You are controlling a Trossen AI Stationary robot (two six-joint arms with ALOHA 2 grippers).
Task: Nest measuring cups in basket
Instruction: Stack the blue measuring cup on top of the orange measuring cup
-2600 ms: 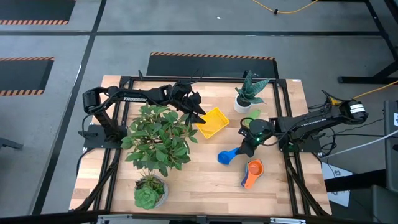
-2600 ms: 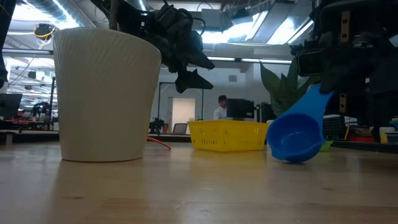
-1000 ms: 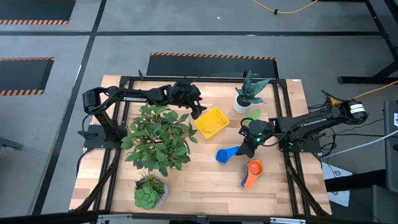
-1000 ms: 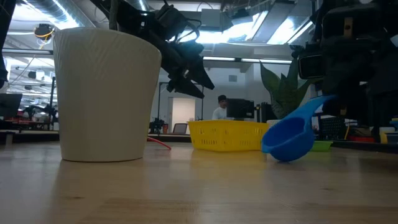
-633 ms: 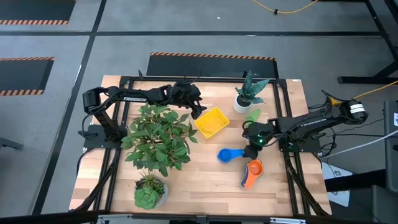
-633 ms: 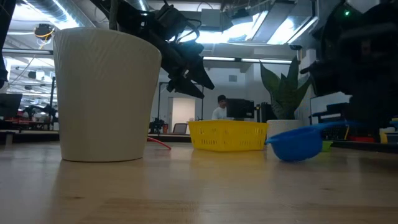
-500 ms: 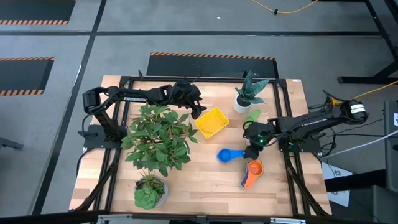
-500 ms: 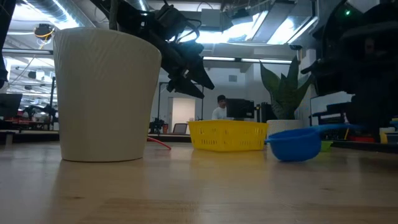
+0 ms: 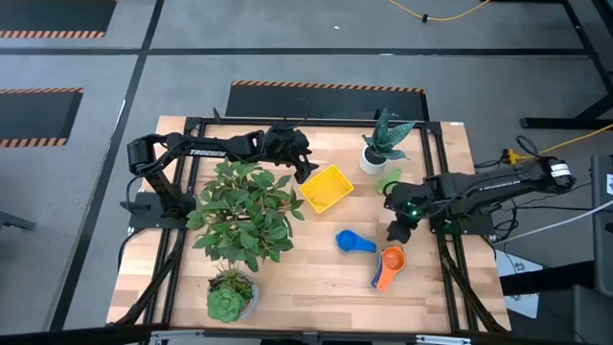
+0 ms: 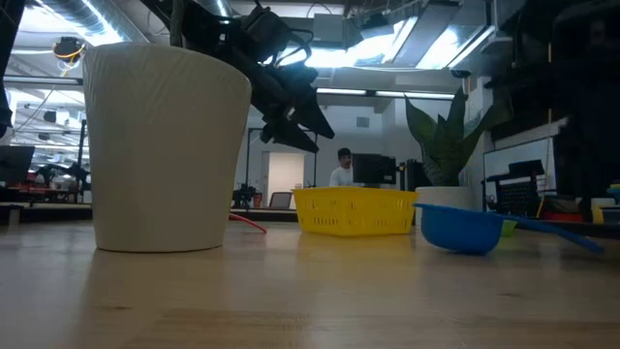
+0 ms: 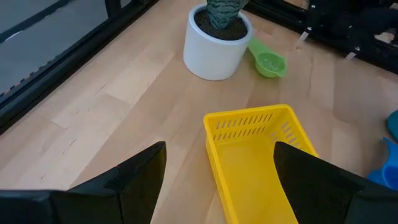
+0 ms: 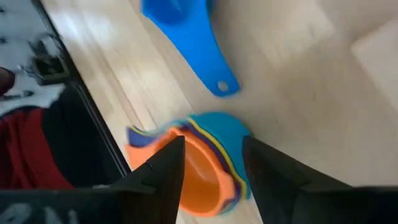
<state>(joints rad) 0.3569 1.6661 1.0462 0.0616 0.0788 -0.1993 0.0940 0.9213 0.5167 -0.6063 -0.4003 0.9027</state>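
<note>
The yellow basket [image 9: 326, 188] sits mid-table. My left gripper [image 9: 307, 174] hangs open just above its left end, and the basket [image 11: 255, 155] shows between the fingers. A blue measuring cup [image 9: 354, 241] rests upright on its base, handle toward the right. Close to the right of that handle, my right gripper [image 9: 394, 230] is open and empty, tilted down. An orange cup nested with other cups [image 9: 388, 266] lies nearer the front. A green cup [image 9: 388, 179] lies beside the snake plant's pot.
A big leafy plant [image 9: 244, 211] in a white pot [image 10: 165, 145] fills the left half. A small succulent [image 9: 230, 297] stands at the near left and a snake plant [image 9: 378, 146] at the far right. Bare wood lies in front of the blue cup [image 10: 463, 231].
My right gripper has come away from the blue cup's handle, drawing back toward the table's right edge and tipping its fingers further down. The blue cup, tilted with its handle raised a second ago, has settled level on its base.
</note>
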